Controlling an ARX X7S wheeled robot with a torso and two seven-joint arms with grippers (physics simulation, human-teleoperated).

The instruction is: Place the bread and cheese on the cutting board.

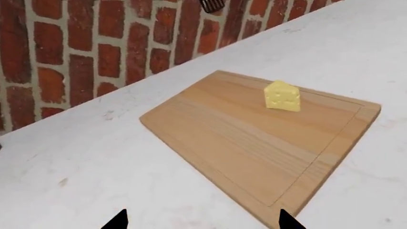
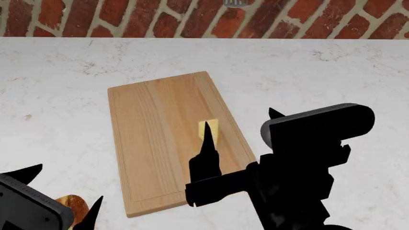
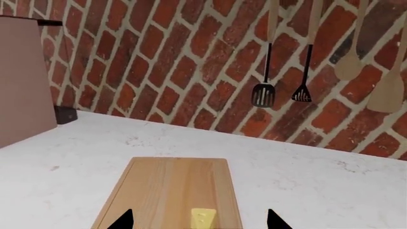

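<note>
Cheese (image 2: 211, 131) on cutting board (image 2: 160, 124), right half; bread (image 2: 72, 207) left of board, on counter (image 2: 332, 76).

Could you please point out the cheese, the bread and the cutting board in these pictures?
cheese (image 1: 282, 96), left wrist view, on the wedge's front face.
bread (image 2: 74, 207), head view, on the crust visible beside the left hand.
cutting board (image 2: 153, 124), head view, on its bare wooden middle.

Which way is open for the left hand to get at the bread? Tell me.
Probably yes: the bread lies on the counter off the cutting board, right beside the open left hand, with nothing between them.
</note>
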